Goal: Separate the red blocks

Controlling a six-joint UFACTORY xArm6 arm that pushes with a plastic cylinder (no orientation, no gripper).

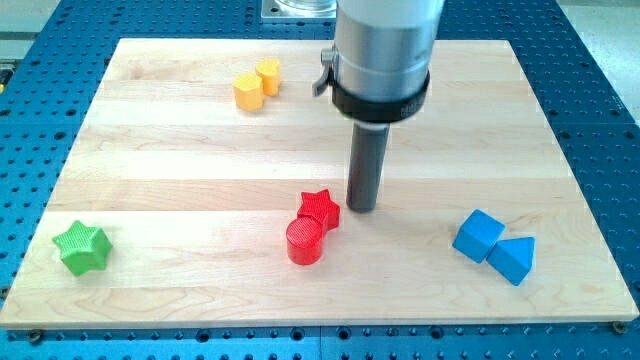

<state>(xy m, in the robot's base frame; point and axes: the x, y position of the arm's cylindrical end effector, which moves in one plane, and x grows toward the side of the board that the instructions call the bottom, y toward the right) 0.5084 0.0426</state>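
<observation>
A red star block (320,208) and a red cylinder block (305,241) sit touching each other a little below the board's middle, the star up and to the right of the cylinder. My tip (361,207) rests on the board just to the right of the red star, very close to it or touching it; I cannot tell which. The rod rises straight up into the arm's grey body at the view's top.
Two yellow blocks (256,84) touch each other near the top, left of the arm. A green star (81,247) lies at the bottom left. A blue cube (478,235) and a blue triangular block (514,259) touch at the bottom right. The wooden board (180,180) lies on a blue perforated table.
</observation>
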